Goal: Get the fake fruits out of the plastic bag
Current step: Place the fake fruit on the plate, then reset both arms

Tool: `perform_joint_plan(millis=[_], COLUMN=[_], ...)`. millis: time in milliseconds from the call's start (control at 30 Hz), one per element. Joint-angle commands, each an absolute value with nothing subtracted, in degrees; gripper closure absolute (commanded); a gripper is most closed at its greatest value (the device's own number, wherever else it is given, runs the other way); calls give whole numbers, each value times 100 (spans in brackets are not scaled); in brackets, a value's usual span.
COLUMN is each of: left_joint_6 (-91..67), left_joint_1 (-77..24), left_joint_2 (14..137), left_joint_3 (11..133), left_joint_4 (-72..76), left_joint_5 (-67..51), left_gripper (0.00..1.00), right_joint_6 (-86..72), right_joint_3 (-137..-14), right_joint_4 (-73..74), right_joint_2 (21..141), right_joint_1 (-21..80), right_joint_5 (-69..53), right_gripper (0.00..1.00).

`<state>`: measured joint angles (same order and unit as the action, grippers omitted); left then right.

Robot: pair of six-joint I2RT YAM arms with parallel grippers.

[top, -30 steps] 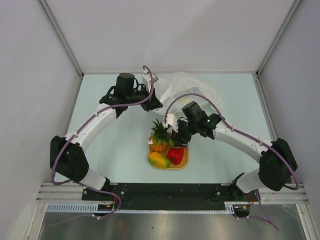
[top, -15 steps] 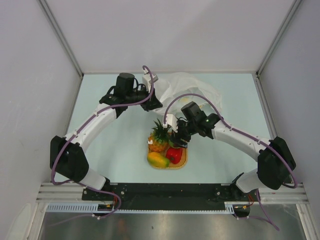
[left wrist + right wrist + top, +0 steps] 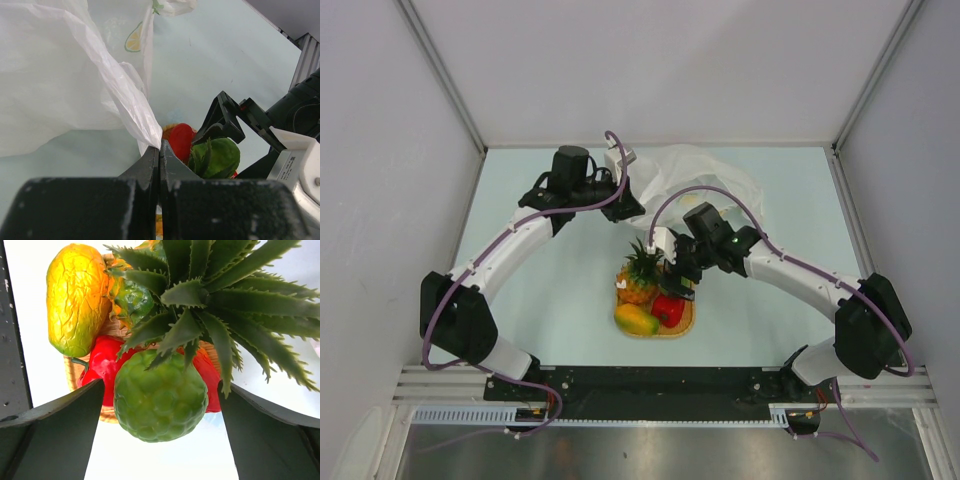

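White arms (image 3: 510, 250), black joints (image 3: 455, 315), purple cables (image 3: 705, 190)

Overhead camera looks down on the table (image 3: 550, 290); 2 wrist cameras sit close, sharing the fake fruits (image 3: 665, 310)

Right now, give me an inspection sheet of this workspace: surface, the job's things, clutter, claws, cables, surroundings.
Surface: pale blue-green table.
Job's things: plastic bag at the far side; pineapple, mango, red pepper and bumpy green fruit grouped at the woven mat.
Clutter: nothing seen.
Claws: left claw shut on a fold of the bag; right claw open, fingers either side of the green fruit, gaps showing.
Cables: purple cables run along both arms.
Surroundings: white walls; metal rail at the near edge.
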<state>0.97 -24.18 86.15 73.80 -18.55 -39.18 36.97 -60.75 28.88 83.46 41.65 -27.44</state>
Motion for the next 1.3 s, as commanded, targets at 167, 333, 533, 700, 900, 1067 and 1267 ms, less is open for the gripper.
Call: perform_joint_plan(millis=[167,333,533,700,900,1067,1267], left_joint_6=[35,70,88,132,553,650,449], left_joint_1=[-2382,-2391,-2391,-2382,-2180,-1672,-731], left_joint_2=[8534,8499,8534,8692,8859,8606,8140], left_joint_3=[7365,7374,7374,7759,8917,9360,8976], left_joint_4=[-1661,-1714,-1731,-1819,-2372,-2338,-2426], left_joint_5=[-4052,-3999,-4017,-3903,-3500,-2726,-2601], left_gripper=[100,100,100,100,93,0,0], right_joint_6=[3542,3612,3358,2578,697,-481,-475], right_joint_3=[-6047,-6056,-6240,-6311,-6319,-6433,-6565], right_joint_4=[2751,2917,3471,3376,2357,1705,2503], right_joint_2=[8139,7754,7120,6812,6961,7022,6777], right_joint_1=[4069,3929,3543,3043,1347,318,246], right_joint_5=[-2927,-2995,-3656,-3507,-2893,-1822,-361], right_gripper=[0,0,0,0,0,0,0])
